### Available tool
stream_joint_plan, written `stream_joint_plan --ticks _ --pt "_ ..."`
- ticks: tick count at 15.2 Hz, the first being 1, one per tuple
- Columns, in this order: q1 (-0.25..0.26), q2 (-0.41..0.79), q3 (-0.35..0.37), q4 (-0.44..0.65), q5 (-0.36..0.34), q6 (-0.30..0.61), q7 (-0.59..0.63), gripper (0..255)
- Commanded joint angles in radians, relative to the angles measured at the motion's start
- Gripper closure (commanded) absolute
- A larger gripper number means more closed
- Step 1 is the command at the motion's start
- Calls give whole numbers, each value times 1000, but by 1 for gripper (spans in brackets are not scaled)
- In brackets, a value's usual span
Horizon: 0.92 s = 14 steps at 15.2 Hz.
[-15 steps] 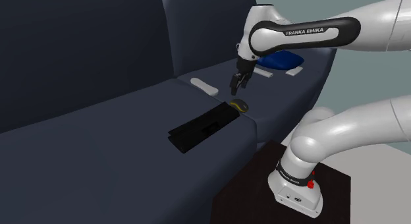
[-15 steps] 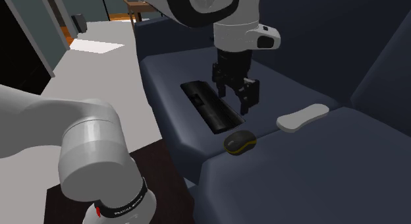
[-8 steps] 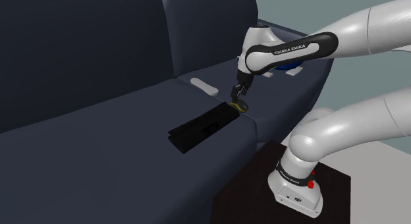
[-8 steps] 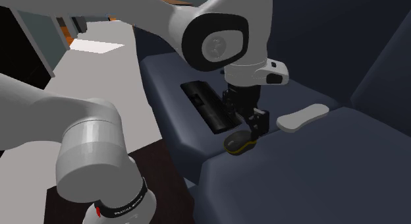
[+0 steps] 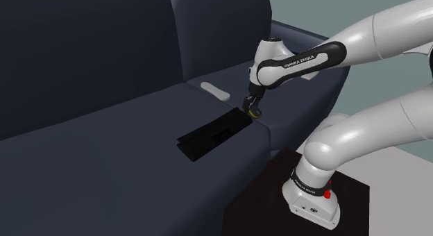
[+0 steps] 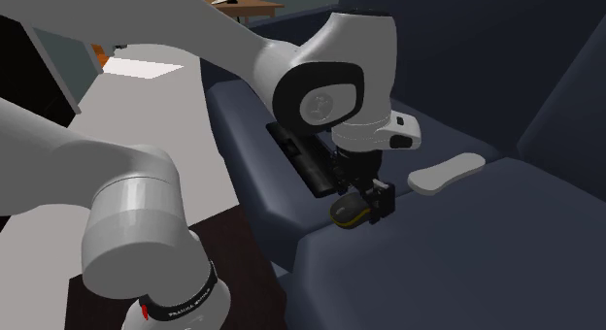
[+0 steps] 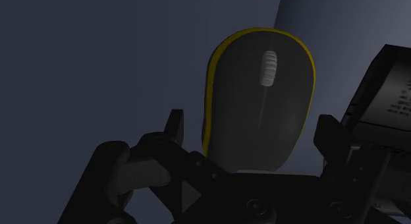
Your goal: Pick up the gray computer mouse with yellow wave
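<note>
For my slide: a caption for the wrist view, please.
Open black gripper straddles dark grey, yellow-edged computer mouse on dark sofa.

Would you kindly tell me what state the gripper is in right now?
Gripper: open, straddling the gray mouse with the yellow edge, not clasping it.
</note>
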Motion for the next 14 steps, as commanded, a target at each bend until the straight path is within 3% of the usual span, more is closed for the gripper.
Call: stream_joint_plan --ticks 1,10,14 --pt "0 5 -1 -9 -1 8 -1 255" --pt "0 7 -1 -7 -1 7 0 255" --pt "3 -26 6 30 6 -61 -2 255"
